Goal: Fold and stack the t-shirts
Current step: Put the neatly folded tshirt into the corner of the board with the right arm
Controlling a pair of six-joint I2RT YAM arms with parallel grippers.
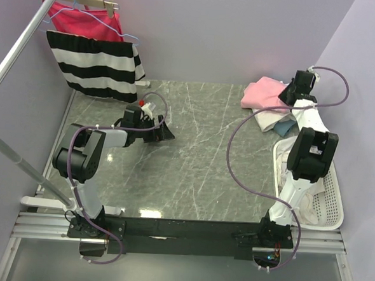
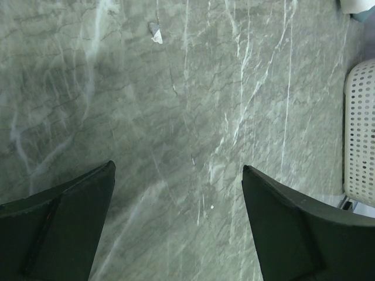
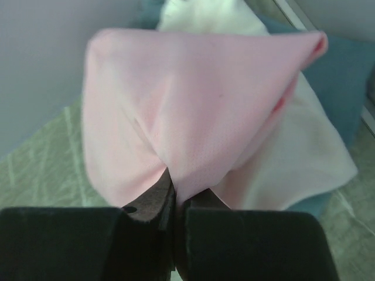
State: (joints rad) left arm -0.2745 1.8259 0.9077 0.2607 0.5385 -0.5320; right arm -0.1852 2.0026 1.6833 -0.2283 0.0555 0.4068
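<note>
One grey-green marbled desk (image 1: 198,166) sits between lilac walls (image 1: 232,35). On the left, the left gripper (image 2: 178,165) hovers above it, jaws spread wide. In the far right corner, the right gripper (image 3: 173,178) pinches the pink t-shirt (image 3: 193,99), which is bunched roughly left-to-right on top of a cream-white t-shirt (image 3: 316,158) and a blue t-shirt (image 3: 345,64).

Pink t-shirt (image 1: 260,95) atop t-shirt pile (image 1: 267,120)

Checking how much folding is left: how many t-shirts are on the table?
3, all piled at the far right: a pink one on top, pinched by the right gripper, a white one under it, a blue one lowest. White cloth in the basket may be more.
</note>
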